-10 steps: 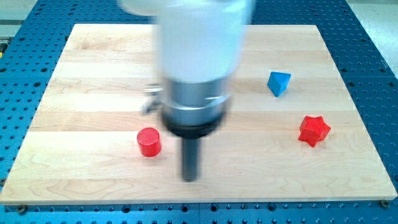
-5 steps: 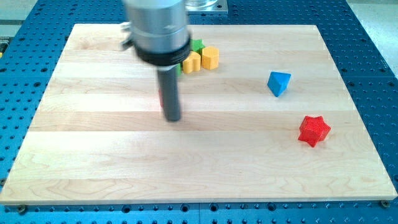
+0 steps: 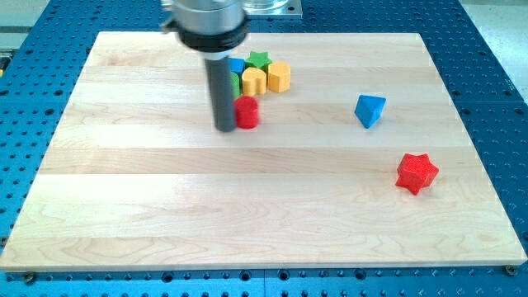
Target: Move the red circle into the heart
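Observation:
The red circle block [image 3: 247, 112] lies in the upper middle of the wooden board, just below the yellow heart block [image 3: 253, 81]. My tip [image 3: 225, 128] stands right beside the red circle on its left, touching or nearly touching it. The heart sits in a tight cluster with a yellow hexagon block [image 3: 279, 76], a green star block [image 3: 260, 59] and a blue block [image 3: 237, 64] that my rod partly hides. A small gap shows between the red circle and the heart.
A blue triangular block [image 3: 370, 109] lies at the view's right. A red star block [image 3: 416, 172] lies lower right. The wooden board [image 3: 124, 206] rests on a blue perforated table.
The red circle has gone from the lower left middle up to just below the heart cluster. My tip has moved up the view with it and now stands at its left side.

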`<state>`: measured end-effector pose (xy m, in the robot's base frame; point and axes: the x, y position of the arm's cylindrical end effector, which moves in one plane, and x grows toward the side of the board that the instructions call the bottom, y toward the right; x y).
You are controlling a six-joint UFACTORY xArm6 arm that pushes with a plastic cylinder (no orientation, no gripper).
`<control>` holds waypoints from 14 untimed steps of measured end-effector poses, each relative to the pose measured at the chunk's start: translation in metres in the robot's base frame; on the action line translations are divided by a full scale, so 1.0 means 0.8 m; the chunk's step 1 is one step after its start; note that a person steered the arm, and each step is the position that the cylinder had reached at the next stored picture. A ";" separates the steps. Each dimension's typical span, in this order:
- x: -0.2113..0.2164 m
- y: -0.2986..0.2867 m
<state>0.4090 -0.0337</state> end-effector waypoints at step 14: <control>-0.071 0.121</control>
<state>0.3520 0.0630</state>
